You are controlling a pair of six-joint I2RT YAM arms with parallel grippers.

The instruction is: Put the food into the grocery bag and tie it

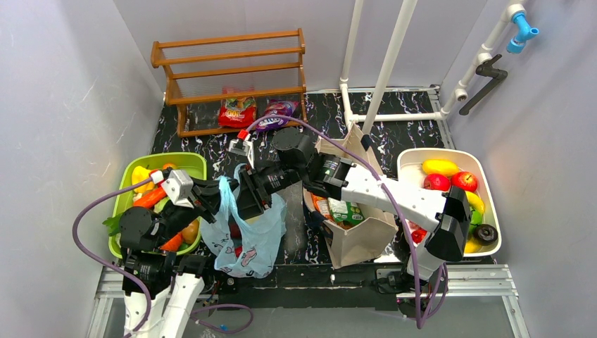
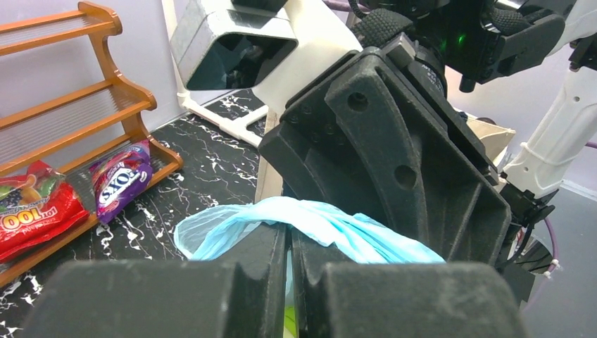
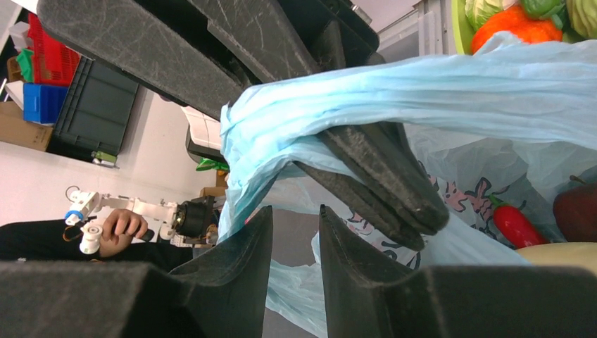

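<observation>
Left claw (image 2: pixel 288 239) filled the bottom of its wrist view, fingers shut tight together with a twisted handle of the grocery bag (image 2: pixel 317 222) looped around them. The right arm's housing was crowded right up against it.

Table (image 1: pixel 303 120): black marbled, everything sat on it. Wooden rack (image 1: pixel 232 70) stood at the back with red and purple snack packets (image 1: pixel 237 113) on its bottom shelf. Beige tote (image 1: pixel 359 239) stood upright in the middle, under the right arm. White tub (image 1: pixel 422 158) of fruit was on the right, green bin (image 1: pixel 158 163) of vegetables on the left.

The bag lay between the bin and the tote, body slumped on the table, top pulled up to where both claws met. Right claw (image 3: pixel 296 218) had its fingers apart with nothing between them. It sat just under the stretched blue handle, which was draped over the left claw's fingers.

Inside the bag were a dark red apple (image 3: pixel 577 211) and a red pepper (image 3: pixel 517 225). Could not tell what else was in there.

Step, as a judgement: loading looked done and this was the tying stage. One handle was looped around the left claw's fingers and the right claw was free. The next move called for the right claw to close on the other handle or the loose loop, cross it over the looped one and pull it snug while the left claw stayed shut. The plastic was thin and bunched, so there was a risk of pinching both layers or slipping off.
</observation>
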